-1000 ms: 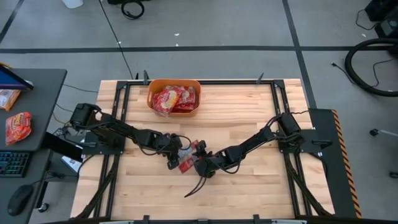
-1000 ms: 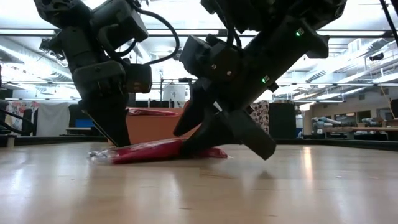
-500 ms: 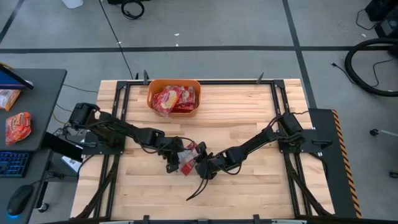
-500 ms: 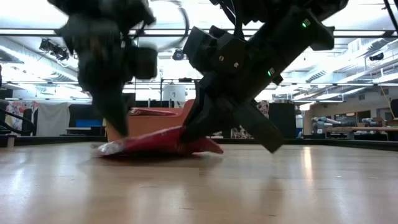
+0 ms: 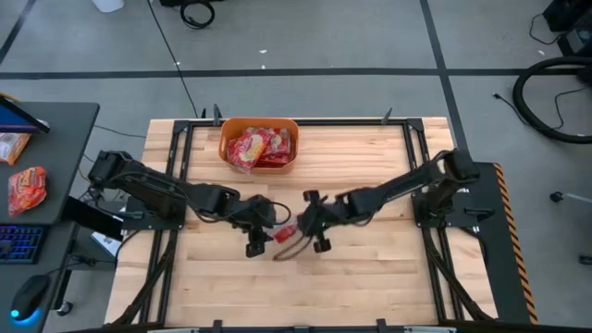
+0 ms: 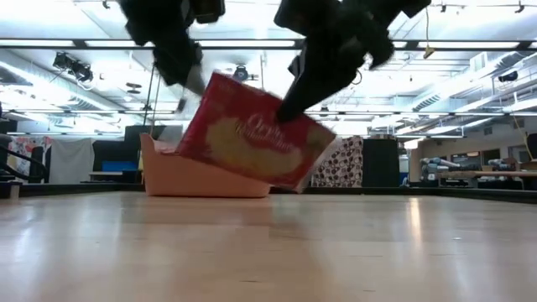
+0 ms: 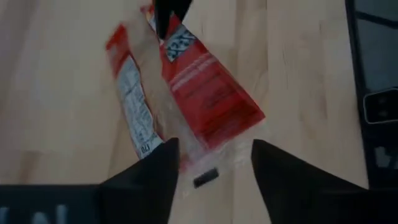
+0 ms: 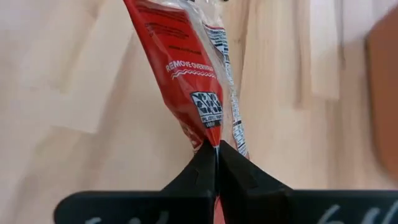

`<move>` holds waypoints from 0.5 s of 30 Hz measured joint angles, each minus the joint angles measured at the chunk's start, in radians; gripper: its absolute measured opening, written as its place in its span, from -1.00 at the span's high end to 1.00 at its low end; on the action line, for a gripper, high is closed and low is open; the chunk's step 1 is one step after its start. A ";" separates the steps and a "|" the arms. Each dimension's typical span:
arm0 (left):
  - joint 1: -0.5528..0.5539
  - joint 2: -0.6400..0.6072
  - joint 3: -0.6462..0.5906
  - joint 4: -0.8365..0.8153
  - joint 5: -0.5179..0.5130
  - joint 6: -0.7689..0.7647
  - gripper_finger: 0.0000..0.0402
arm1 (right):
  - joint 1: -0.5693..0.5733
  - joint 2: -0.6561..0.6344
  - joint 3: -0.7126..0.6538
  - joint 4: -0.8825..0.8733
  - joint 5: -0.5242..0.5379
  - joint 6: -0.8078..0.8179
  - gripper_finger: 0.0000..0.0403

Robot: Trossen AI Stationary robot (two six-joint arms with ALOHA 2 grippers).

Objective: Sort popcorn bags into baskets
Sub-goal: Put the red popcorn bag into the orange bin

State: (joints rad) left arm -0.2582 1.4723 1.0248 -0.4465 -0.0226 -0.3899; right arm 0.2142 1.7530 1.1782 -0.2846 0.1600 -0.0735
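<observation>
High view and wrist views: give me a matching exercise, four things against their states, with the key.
Things:
1. lifted popcorn bag
2. orange basket
3. right gripper
4. left gripper

States:
a. shut on the bag's edge
b. on the table, red packets inside
c. off the table, tilted
d. fingers apart, the bag's end between them

Pairs: 1-c, 2-b, 3-a, 4-d

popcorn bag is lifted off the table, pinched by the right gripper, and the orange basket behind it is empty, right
Not quite: the orange basket is not empty. The high view shows several red packets already in it. The rest holds: the popcorn bag hangs clear of the table in the low view, and the right wrist view shows the right gripper shut on its edge.
</observation>
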 joint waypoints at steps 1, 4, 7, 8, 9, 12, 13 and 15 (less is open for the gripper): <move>0.000 0.002 0.014 -0.009 -0.005 0.016 -0.06 | -0.017 -0.021 0.000 -0.021 -0.033 0.037 0.96; -0.004 0.003 0.037 -0.042 -0.021 0.094 -0.24 | -0.063 -0.079 0.000 -0.066 -0.114 0.131 0.96; -0.004 0.003 0.043 -0.036 -0.064 0.155 -0.34 | -0.098 -0.126 0.000 -0.083 -0.154 0.180 0.96; -0.004 0.003 0.043 -0.038 -0.083 0.165 -0.35 | -0.107 -0.138 0.000 -0.084 -0.161 0.185 0.96; -0.004 0.003 0.043 -0.040 -0.111 0.165 -0.35 | -0.115 -0.149 0.000 -0.084 -0.168 0.187 0.96; -0.002 0.003 0.042 -0.040 -0.191 0.141 -0.31 | -0.130 -0.180 0.000 -0.079 -0.196 0.202 0.96; -0.001 0.003 0.042 -0.036 -0.204 0.140 -0.27 | -0.134 -0.186 0.000 -0.080 -0.210 0.213 0.96; 0.001 0.003 0.042 -0.033 -0.215 0.140 -0.19 | -0.143 -0.188 0.000 -0.075 -0.247 0.239 0.96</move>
State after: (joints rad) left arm -0.2577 1.4750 1.0671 -0.4797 -0.2380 -0.2502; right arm 0.0707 1.5650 1.1778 -0.3592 -0.0871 0.1653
